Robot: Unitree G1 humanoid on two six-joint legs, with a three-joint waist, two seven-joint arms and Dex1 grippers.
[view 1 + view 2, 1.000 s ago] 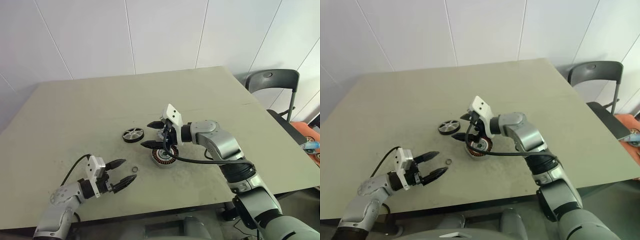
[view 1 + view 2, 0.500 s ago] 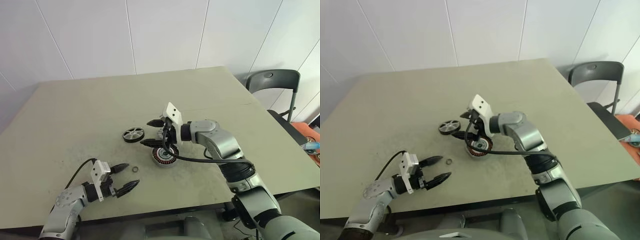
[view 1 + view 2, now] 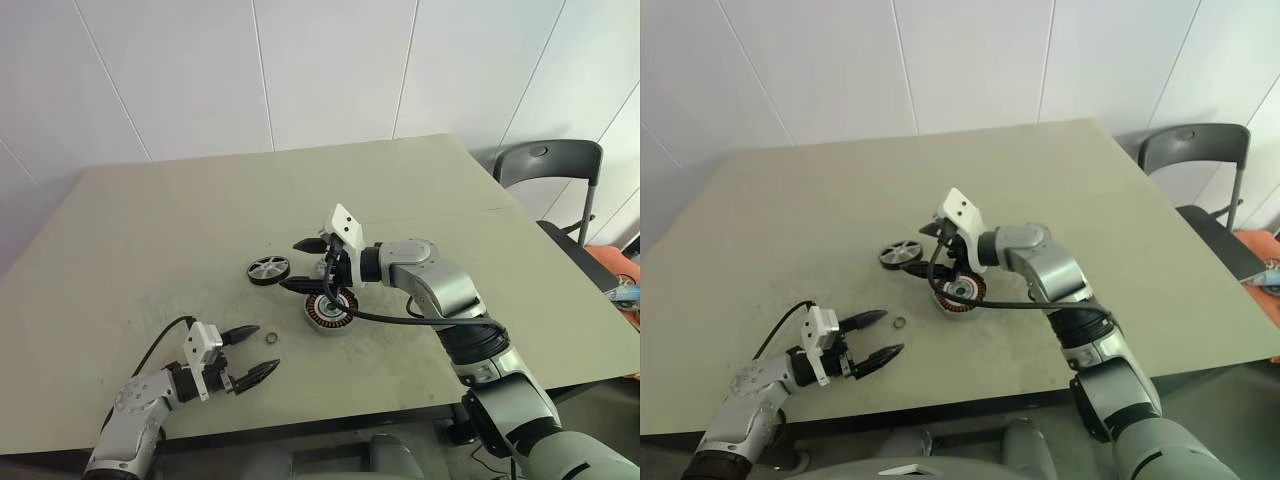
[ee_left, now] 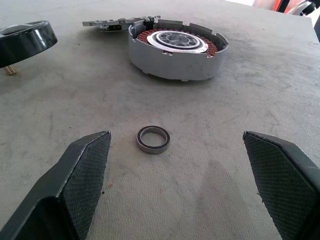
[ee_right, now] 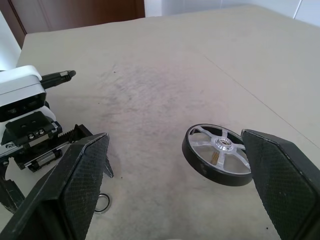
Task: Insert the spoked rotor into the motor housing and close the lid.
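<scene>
Just ahead of the left end effector [image 4: 175, 165], spread wide and empty, lies a small dark ring [image 4: 153, 139] that could be grabbed by mistake. Beyond it the copper-wound housing [image 4: 177, 48] sits on the counter [image 3: 150, 230]. Under the spread right end effector [image 3: 303, 266], the dark-rimmed wheel [image 5: 219, 154] lies tilted, silver spokes showing.

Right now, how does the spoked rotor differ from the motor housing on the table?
The spoked rotor has a dark rim with silver spokes; the motor housing is a silver-walled body ringed with copper windings inside. The rotor is flatter, the housing taller. The rotor lies farther from the robot than the housing. Both are round and rest on the table, ungripped.
</scene>
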